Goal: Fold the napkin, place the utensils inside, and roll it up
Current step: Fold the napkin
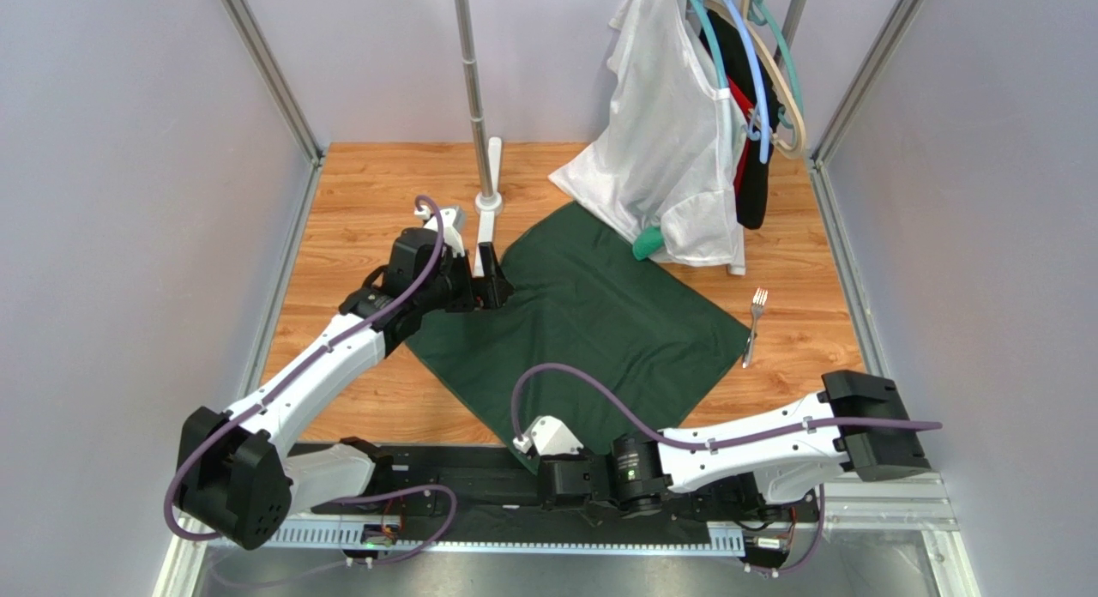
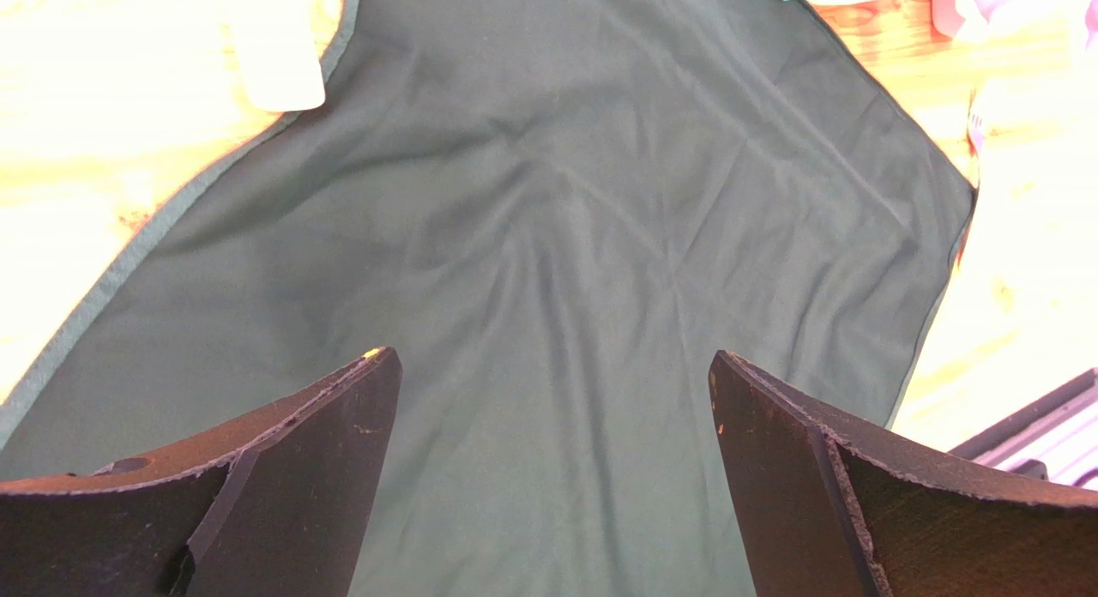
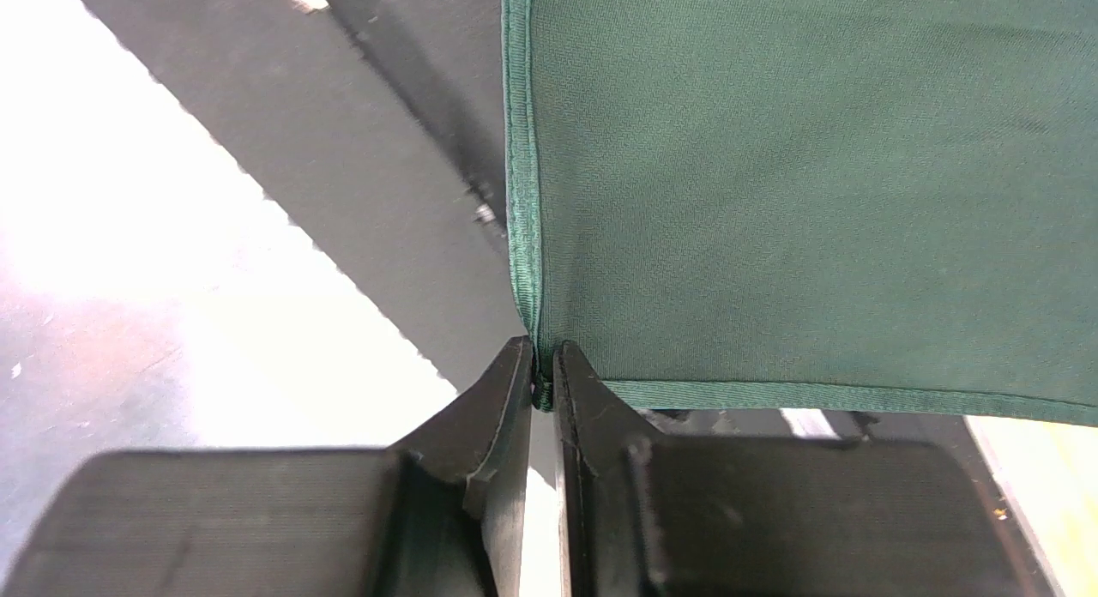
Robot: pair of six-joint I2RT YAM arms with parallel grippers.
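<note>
The napkin (image 1: 587,321) lies flat mid-frame (fork (image 1: 755,321) just beside its right corner), its bottom corner pinched tight by the right gripper (image 3: 543,378), the left gripper (image 2: 548,359) spread wide over its left corner.

A dark green napkin (image 1: 587,321) is seen spread as a diamond on the wooden desk (image 1: 361,224), lightly creased, its near corner pinched in the right tool (image 3: 543,369). A silver fork (image 1: 757,317) is laid just beside its right corner, tines pointing away.

Plain dark green napkin (image 1: 587,314), silver fork (image 1: 755,321)
</note>
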